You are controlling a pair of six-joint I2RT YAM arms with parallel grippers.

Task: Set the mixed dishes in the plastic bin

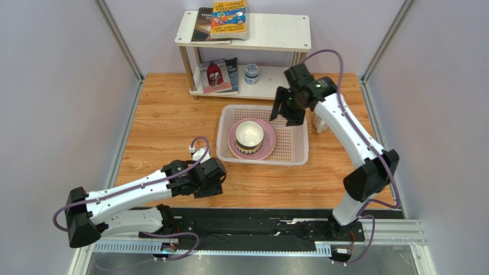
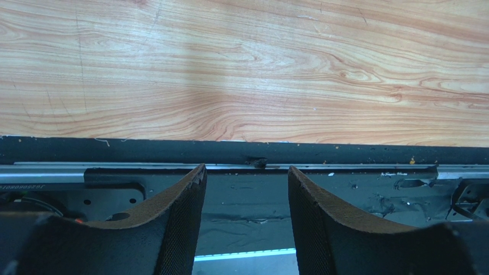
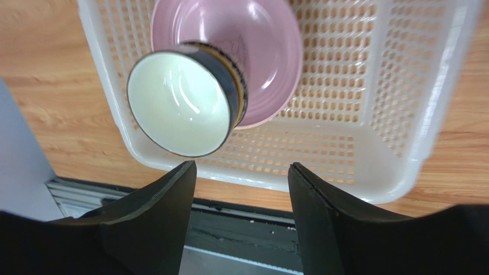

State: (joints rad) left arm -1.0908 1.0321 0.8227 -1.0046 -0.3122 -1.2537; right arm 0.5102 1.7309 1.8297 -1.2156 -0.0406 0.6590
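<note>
Bowl (image 1: pixel 249 136) sits on plate (image 1: pixel 267 148) inside bin (image 1: pixel 296 153), mid surface (image 1: pixel 160 132). We see right hand (image 1: pixel 287 112) spread, empty, over bin's far right; left hand (image 1: pixel 211 182) spread, empty, near edge. Drop-off looks done; next we need another dish.

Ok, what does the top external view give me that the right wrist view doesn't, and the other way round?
Top external only: the left arm, and the shelf with books and a jar. Right wrist only: the right gripper close up, open, nothing between its fingers. Both: the plastic bin, the pink plate inside it, and the patterned bowl on that plate.
</note>
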